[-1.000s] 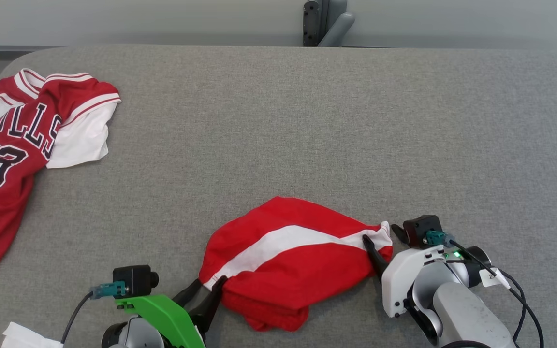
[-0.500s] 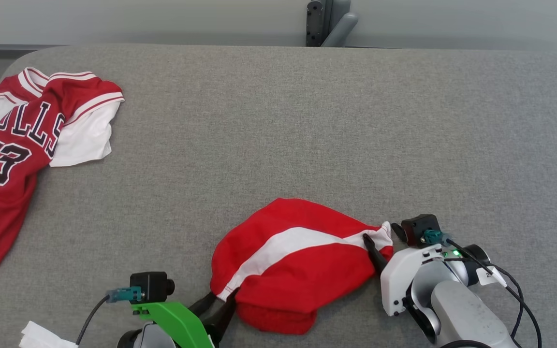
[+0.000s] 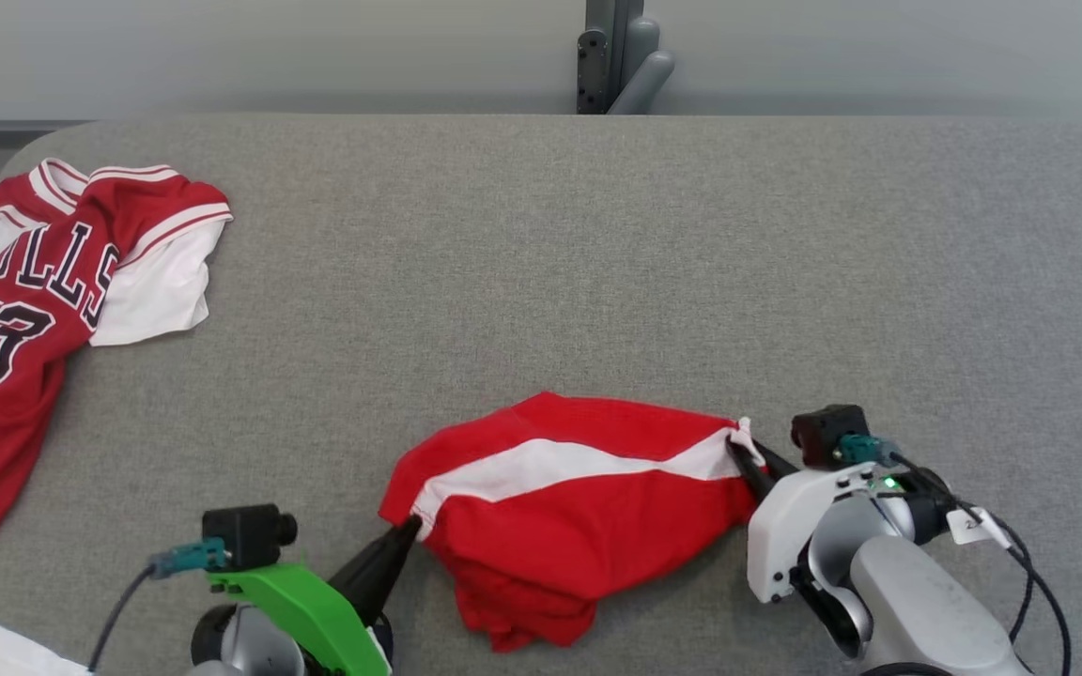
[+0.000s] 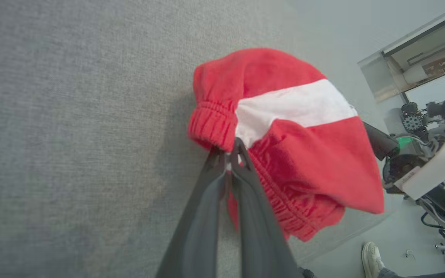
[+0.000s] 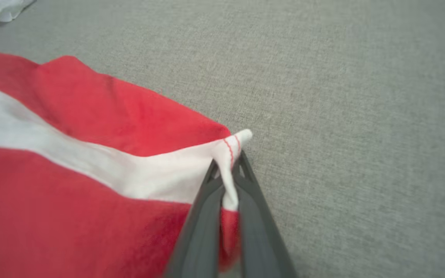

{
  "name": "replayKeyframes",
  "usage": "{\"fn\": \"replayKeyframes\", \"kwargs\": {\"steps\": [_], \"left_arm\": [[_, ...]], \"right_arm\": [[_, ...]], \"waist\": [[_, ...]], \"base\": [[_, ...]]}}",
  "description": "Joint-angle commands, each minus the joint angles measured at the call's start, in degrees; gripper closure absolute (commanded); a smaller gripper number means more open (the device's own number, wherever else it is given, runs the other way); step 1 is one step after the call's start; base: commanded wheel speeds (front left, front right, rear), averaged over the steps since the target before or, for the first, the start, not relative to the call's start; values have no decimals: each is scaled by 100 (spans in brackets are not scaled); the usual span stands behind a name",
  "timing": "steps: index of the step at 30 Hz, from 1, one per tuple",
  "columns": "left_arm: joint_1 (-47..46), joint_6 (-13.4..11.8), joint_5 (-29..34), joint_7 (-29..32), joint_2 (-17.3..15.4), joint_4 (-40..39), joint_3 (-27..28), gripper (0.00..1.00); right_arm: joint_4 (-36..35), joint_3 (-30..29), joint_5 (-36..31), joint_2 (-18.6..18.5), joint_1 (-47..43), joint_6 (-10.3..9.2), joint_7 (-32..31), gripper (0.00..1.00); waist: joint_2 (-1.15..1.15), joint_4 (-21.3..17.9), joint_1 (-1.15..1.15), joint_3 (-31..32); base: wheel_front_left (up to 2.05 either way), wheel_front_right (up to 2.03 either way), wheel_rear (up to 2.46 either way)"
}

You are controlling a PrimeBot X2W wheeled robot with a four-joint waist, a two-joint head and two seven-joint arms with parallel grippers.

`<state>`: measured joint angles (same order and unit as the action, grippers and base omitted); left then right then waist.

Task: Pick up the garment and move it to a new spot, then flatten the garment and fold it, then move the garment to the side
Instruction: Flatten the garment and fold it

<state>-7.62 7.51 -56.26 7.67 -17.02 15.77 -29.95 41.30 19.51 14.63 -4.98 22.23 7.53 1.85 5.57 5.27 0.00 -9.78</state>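
Left wrist view: the left gripper (image 4: 228, 153) pinches the elastic waistband of the red shorts (image 4: 307, 166). The right gripper (image 5: 228, 168) nips their white-striped hem corner, so the shorts stretch between the two over the grey table (image 3: 597, 263); a red jersey (image 3: 24, 310) lies well beyond the left gripper.

**Item 1.** Red and white mesh basketball jersey (image 3: 6, 394), lying on the grey fabric-covered desk (image 3: 597, 235), well apart from the left jaws, off to their left and farther out in the head view.
- Chest lettering, black edged in white: "ULLS" can be read. The start of the word is lost in a fold.
- Number beneath it, black edged in white: "23".

**Item 2.** Small white paper tag (image 3: 971, 526) on the cable behind the right jaws. Its mark is too small to read.
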Motion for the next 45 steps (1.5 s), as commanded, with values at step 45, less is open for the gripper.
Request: {"fn": "replayKeyframes", "kwargs": {"steps": [45], "left_arm": [[-7323,-2,1113,-1791,-645,1193,390,100]], "right_arm": [[-1137,-1873,757,204,5780,-10,458,100]], "waist": [[1,-489,0,-3283]], "base": [[0,0,0]]}}
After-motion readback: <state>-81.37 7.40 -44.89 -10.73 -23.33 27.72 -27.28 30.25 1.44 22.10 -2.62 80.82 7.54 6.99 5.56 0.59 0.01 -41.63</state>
